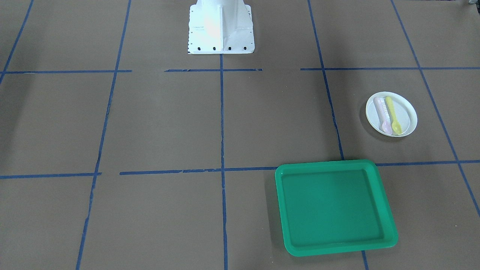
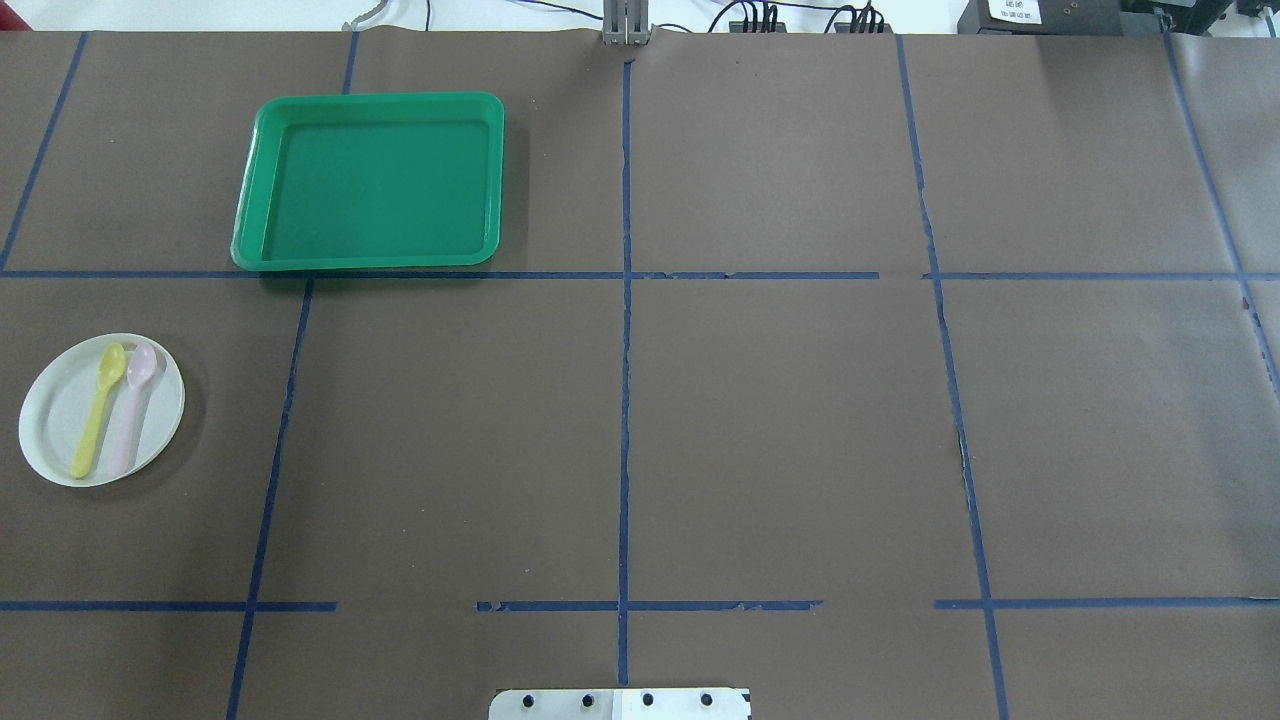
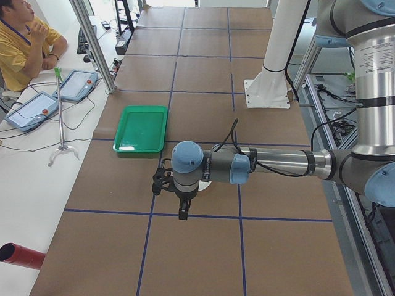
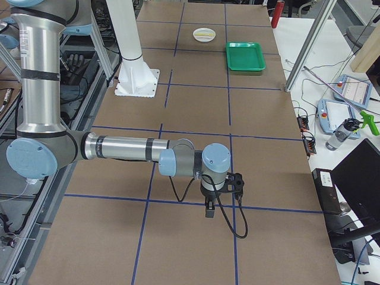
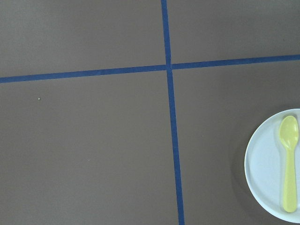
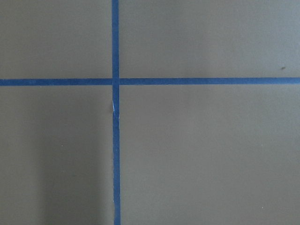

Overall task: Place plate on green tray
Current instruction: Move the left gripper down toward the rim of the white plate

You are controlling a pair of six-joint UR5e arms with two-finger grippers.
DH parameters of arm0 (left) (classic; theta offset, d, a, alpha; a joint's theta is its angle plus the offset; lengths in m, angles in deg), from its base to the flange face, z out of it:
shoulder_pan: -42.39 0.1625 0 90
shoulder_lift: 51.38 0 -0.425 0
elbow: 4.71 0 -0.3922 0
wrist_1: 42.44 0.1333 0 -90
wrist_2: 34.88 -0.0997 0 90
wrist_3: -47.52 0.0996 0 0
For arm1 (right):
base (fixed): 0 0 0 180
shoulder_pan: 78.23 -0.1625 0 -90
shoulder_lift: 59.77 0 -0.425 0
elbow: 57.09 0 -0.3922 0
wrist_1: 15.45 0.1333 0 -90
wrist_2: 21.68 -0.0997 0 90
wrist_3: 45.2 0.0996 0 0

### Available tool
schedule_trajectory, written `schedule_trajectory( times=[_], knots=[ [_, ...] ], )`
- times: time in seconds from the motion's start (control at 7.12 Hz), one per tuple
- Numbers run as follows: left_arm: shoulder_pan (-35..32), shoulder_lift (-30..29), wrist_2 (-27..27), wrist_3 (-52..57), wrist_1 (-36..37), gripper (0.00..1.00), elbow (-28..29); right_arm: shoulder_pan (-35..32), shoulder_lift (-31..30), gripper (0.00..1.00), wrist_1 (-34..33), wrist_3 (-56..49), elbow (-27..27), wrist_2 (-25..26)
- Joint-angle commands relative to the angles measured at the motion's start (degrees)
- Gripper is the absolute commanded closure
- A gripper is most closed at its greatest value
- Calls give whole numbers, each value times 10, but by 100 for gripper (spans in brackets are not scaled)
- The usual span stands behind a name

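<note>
- The plate (image 2: pixel 55 420), white and round, lies flat on the table (image 2: pixel 780 420) far out on the robot's left side, not on the tray
- Two small spoons lie side by side on it, a yellow spoon (image 2: pixel 96 415) and a pink spoon (image 2: pixel 128 420), bowls pointing away from the robot
- The green tray (image 2: pixel 370 180) sits well apart from the plate, further from the robot and nearer the middle, with its near rim along one of the blue tape lines (image 2: pixel 625 400)
- The left gripper (image 3: pixel 183 214) hangs fingers-down over the table just beside the plate, touching nothing; its wrist view looks down on a tape crossing with the plate's edge and the yellow spoon at the side
- From where it shows I cannot tell whether its jaws stand wide or narrow
- The right gripper (image 4: pixel 209 211) hangs the same way over a tape crossing at the other end of the table, well away from plate and tray; I cannot tell its jaws either
- The white robot base (image 1: pixel 220 28) stands mid-table
- A man in a yellow shirt (image 3: pixel 24 37) sits beyond the tray's side
</note>
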Motion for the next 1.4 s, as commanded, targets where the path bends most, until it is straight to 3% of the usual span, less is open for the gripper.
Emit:
schedule_trajectory(
  times=[0.0, 0.28, 0.7, 0.84, 1.12, 1.26],
  knots=[
    [2, -4, 0, -2, 0, 0, 4, 0, 0, 0, 0, 0, 0, -1],
    [2, -5, 1, -1, -2, 0, 2, 0, 0, 0, 0, 0, 0, -1],
    [20, -11, -2, -54, -116, 0, 47, 0, 0, 0, 0, 0, 0, 0],
    [70, -11, -3, -103, -182, 0, 75, 0, 0, 0, -1, 0, 0, -1],
    [160, -11, -6, -278, -396, 0, 164, 0, 0, 0, 0, 0, 0, 0],
    [196, -11, -10, -349, -452, 0, 178, 0, 0, 0, 0, 0, 0, -1]
  ],
)
